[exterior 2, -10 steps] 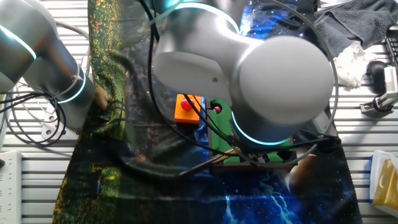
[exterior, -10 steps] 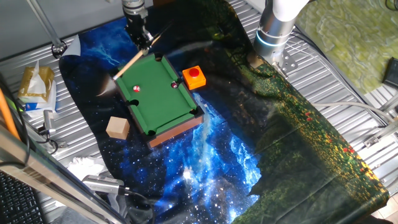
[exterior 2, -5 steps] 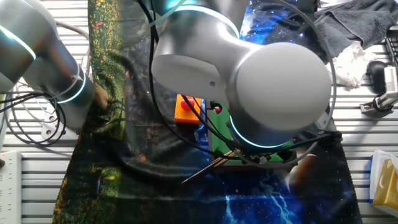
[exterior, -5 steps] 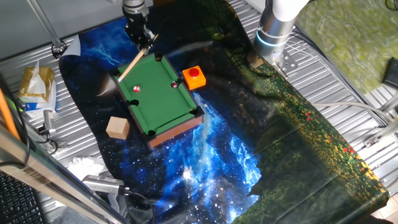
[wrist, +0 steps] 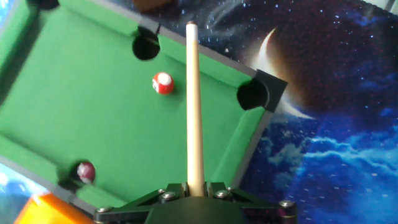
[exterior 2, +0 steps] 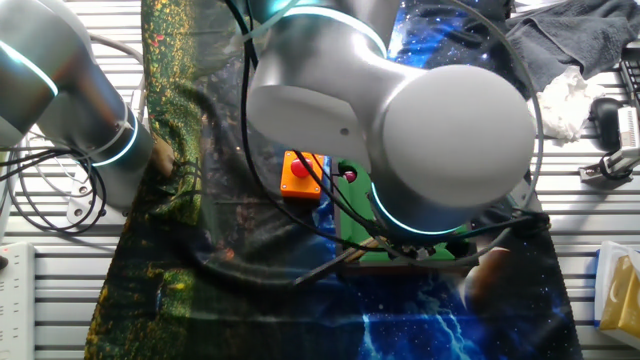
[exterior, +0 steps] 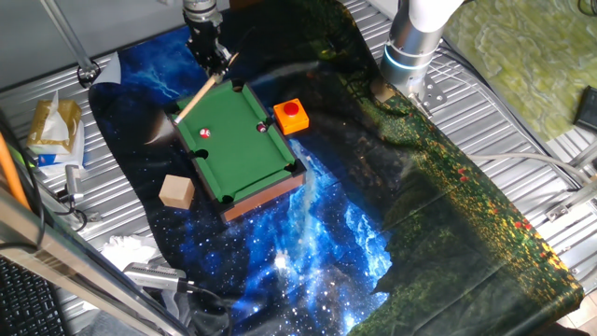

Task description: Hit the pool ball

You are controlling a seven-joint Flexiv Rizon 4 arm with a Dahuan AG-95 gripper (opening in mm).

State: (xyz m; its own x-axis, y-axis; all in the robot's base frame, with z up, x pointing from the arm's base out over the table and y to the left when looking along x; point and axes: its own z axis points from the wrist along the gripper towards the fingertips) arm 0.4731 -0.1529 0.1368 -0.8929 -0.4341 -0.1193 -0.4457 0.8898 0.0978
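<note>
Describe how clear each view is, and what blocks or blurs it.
One fixed view: sharp, evenly lit; pool ball tiny. The other fixed view: the arm's big grey joint covers the upper middle of the frame, hiding most of the pool table. Hand view: slightly soft, gripper base dark; cue clear.

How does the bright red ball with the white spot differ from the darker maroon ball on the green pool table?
The bright red ball with a white spot is vivid red; the dark maroon ball is duller and purplish. The red ball lies on open green felt, just beside the wooden cue stick; the maroon ball sits at a pocket by the rail, far from the cue. Both are small, round and marked with a pale spot.
</note>
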